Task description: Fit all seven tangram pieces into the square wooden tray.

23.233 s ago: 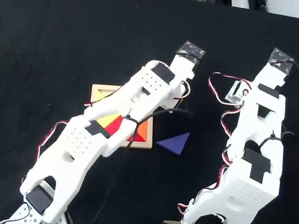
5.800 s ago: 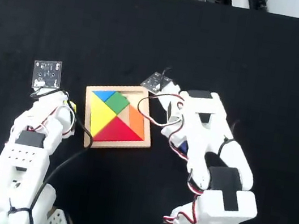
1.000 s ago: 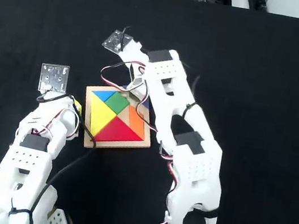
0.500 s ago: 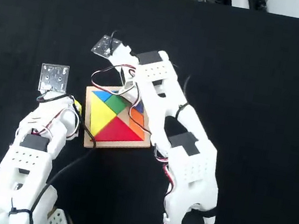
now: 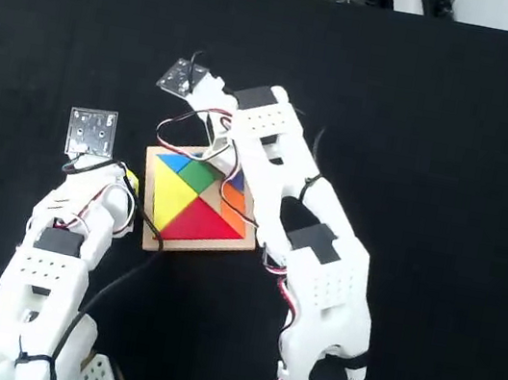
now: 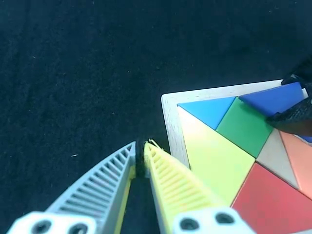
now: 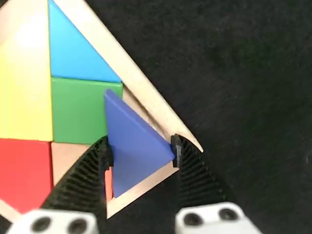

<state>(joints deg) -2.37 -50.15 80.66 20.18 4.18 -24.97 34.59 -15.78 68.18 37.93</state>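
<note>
The square wooden tray [image 5: 198, 243] lies between the two arms. It holds a yellow triangle [image 5: 170, 197], a red triangle [image 5: 202, 223], a green square [image 5: 199, 176], a light blue triangle [image 5: 178, 161] and an orange piece [image 5: 231, 208]. My right gripper [image 7: 140, 148] is shut on a dark blue triangle [image 7: 134, 144], tilted over the tray's far right corner, with one edge against the green square [image 7: 78, 107]. My left gripper [image 6: 141, 158] is shut with nothing in it, just outside the tray's left rim [image 6: 170, 122].
A pale wood-coloured triangle [image 6: 278, 156] sits among the coloured pieces. Black cloth covers the table all round the tray. The right arm [image 5: 284, 185] stretches over the tray's right side, the left arm [image 5: 61, 236] lies along its left.
The right gripper has held the dark blue triangle almost still over the tray's far right corner during the last second. The left arm has kept still.
</note>
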